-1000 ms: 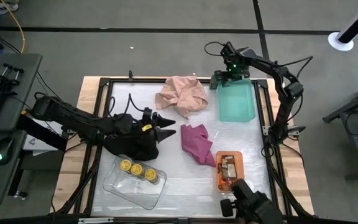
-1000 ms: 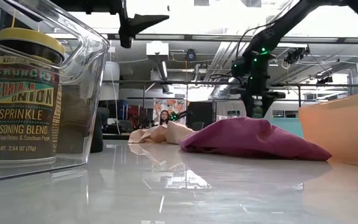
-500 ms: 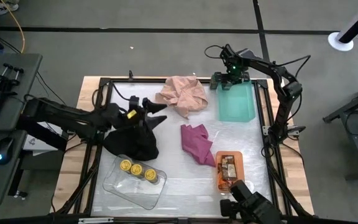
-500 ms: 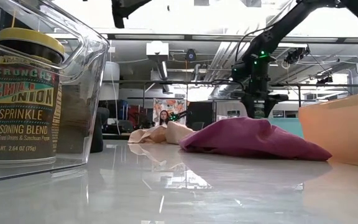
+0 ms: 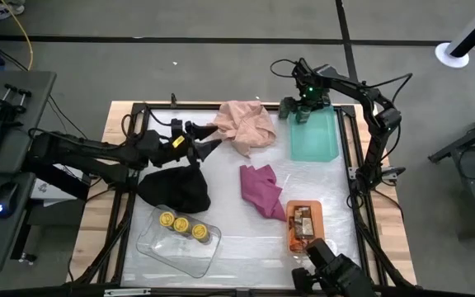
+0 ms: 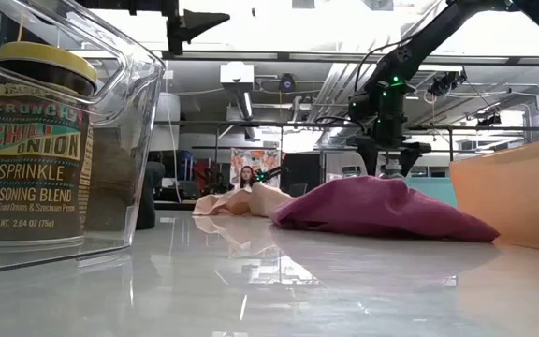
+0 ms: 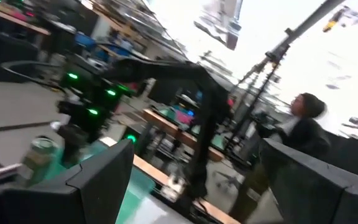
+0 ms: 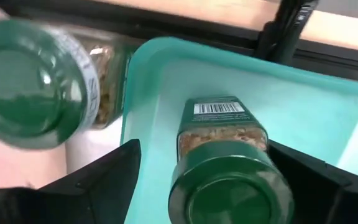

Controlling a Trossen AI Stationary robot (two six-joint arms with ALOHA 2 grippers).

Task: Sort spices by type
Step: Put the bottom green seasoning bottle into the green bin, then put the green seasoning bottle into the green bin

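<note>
My right gripper hangs open over the far end of the teal tray. A dark-green jar sits inside the tray between its fingers, lid up, and teal shows between one finger and the jar. The second dark-green jar stands just outside the tray wall. Three yellow-lidded jars stand in the clear tray. The brown-orange packets lie in the orange tray. My left gripper is open in the air near the pink cloth.
A black cloth lies below the left arm, and a magenta cloth lies mid-table. The pink cloth is bunched at the far edge, close to the outer green jar. A dark frame rail runs behind the teal tray. A person is beyond the table.
My left gripper has moved from above the black cloth toward the table's far edge and slightly left, staying open. My right gripper has come down a little over the far end of the teal tray.
</note>
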